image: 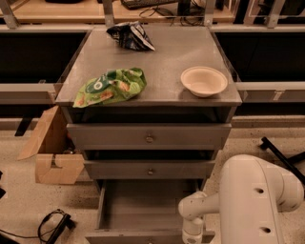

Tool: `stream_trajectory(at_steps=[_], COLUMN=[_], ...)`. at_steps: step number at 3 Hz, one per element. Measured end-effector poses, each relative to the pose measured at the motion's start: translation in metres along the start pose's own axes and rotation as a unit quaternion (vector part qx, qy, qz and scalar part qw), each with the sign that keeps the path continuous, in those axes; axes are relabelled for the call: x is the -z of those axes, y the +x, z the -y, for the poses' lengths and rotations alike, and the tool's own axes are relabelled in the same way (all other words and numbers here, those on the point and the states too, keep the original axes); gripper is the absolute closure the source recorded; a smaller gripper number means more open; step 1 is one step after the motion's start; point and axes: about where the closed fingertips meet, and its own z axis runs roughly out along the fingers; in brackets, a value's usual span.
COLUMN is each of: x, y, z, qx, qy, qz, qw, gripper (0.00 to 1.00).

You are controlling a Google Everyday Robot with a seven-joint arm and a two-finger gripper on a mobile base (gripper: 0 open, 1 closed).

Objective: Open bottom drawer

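At the bottom right of the frame, the robot's white arm [252,200] bulks large. Its slim wrist segment points down and is cut off by the lower edge just beside the drawer's right wall. The gripper lies beyond that edge, out of sight, so I cannot tell whether it is open or closed.

Just left of the wrist, at bottom centre, the bottom drawer [138,207] stands pulled out toward the camera. Its plain grey inside is showing, and its front panel runs along the lower edge of the frame.

To the lower left, a black cable loop [53,224] lies on the speckled floor. Further back on the left, an open cardboard box [51,155] sits beside the cabinet.

Above the open drawer, the middle drawer [119,169] and then the top drawer [109,137] are both slightly open, each with a small round knob at its centre.

On the grey cabinet top [167,57], a green snack bag [110,86] lies near the front left corner. A pale, shallow bowl [204,80] sits near the front right, well apart from the bag. A dark crumpled snack bag [129,36] rests at the far edge, left of centre.

Behind the cabinet, a wooden surface [57,10] spans the top of the frame.
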Motion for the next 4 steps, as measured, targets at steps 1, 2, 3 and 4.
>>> stream_trajectory(at_steps=[1,2,3,4], x=[-0.0018,-0.0001,-0.0021,-0.0009], y=[0.002,0.0015,0.0025,0.0022], z=[-0.0034,-0.0019,-0.0075,-0.009], qx=[0.0,0.0,-0.002,-0.003], qy=[-0.006,-0.006,-0.017,-0.024], qz=[-0.002,-0.001,-0.001,0.0], qw=[1.0,1.0,0.9999,0.9997], gripper=[1.0,1.0,1.0,1.0])
